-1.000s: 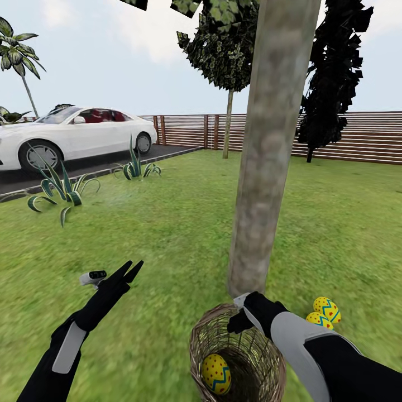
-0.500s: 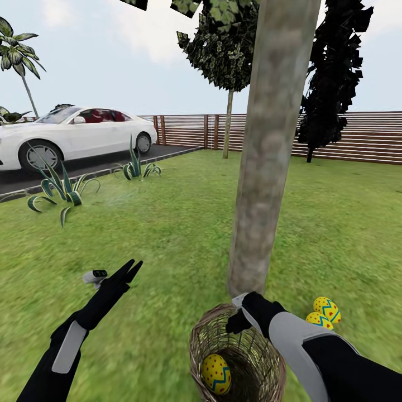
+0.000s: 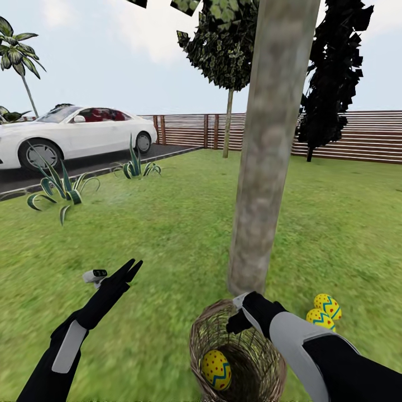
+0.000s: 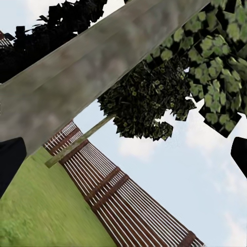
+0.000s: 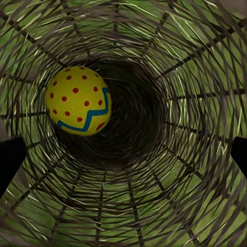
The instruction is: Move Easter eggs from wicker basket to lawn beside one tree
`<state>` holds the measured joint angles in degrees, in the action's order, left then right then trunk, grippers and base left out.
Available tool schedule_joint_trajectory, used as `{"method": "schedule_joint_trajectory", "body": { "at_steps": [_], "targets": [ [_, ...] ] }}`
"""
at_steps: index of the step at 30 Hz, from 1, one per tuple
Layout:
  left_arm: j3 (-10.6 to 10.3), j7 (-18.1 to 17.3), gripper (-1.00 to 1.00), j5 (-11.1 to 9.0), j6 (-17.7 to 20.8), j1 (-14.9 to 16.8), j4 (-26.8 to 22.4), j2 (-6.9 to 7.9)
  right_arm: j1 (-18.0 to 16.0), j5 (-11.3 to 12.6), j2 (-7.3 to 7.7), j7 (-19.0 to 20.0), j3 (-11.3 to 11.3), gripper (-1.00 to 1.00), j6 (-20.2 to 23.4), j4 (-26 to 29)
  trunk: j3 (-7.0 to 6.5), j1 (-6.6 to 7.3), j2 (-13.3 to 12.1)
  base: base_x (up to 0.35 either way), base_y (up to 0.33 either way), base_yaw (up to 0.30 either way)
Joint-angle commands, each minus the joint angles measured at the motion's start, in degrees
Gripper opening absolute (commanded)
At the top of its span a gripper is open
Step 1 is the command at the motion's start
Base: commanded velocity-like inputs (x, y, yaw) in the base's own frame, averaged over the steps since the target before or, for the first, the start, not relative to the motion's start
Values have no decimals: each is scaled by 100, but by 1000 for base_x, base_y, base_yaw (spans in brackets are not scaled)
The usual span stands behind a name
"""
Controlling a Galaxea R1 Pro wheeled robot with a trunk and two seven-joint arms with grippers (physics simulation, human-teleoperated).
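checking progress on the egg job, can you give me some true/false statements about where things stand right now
1. One egg lies inside the wicker basket. True.
2. Two eggs lie on the lawn beside the tree trunk. True.
3. The right gripper holds an egg. False: it sits at the basket's rim, fingers apart, with nothing between them.
4. The left gripper is inside the basket. False: it hangs above the grass, away from the basket.
5. The car is red. False: it is white.

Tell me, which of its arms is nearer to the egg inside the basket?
The right. Its end effector hovers over the basket rim, just above the egg. The left end effector hangs over the grass, well off to the side.
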<state>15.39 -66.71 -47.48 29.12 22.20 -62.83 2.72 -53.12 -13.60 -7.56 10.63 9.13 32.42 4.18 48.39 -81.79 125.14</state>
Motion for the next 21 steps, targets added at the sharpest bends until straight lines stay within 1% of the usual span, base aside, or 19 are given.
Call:
{"method": "schedule_joint_trajectory", "body": {
  "at_steps": [1,2,4,5,8,12,14,16,17,19,21],
  "targets": [
    [0,-10,100,-25,57,3,-5,1,-1,-53,4,53,45,100,27,12,24,-22,44,0,0,0],
    [0,-10,100,-24,58,3,-8,0,-2,-53,7,53,52,100,27,12,42,-43,84,0,0,0],
    [-5,-9,100,-24,59,3,-21,0,-3,-53,21,61,186,100,29,12,78,-87,164,0,0,0],
    [-6,-9,100,-24,59,3,-23,0,-3,-52,23,63,217,100,31,12,96,-109,204,0,0,0],
    [-9,-9,100,-24,58,3,-27,0,-3,-45,32,73,440,100,40,12,150,-175,325,0,0,0],
    [-10,-9,100,-24,59,3,-28,-8,-4,-38,42,172,493,100,46,11,221,-263,485,0,0,0],
    [-31,-9,100,-20,59,3,-28,-53,-5,-43,48,298,570,100,46,12,257,-307,565,0,0,0],
    [-91,-7,100,-15,57,3,-28,-93,-2,-45,56,426,657,100,40,12,293,-351,646,0,0,0],
    [-170,17,100,-12,54,3,-28,-127,0,-46,73,553,760,100,30,14,311,-373,686,0,0,0],
    [-300,79,100,-13,51,5,-28,-154,1,-46,89,677,888,100,18,19,347,-417,766,0,0,0],
    [-352,108,100,-14,51,8,-28,-160,-2,-48,87,716,922,100,14,20,383,-461,846,0,0,0]
  ]
}}
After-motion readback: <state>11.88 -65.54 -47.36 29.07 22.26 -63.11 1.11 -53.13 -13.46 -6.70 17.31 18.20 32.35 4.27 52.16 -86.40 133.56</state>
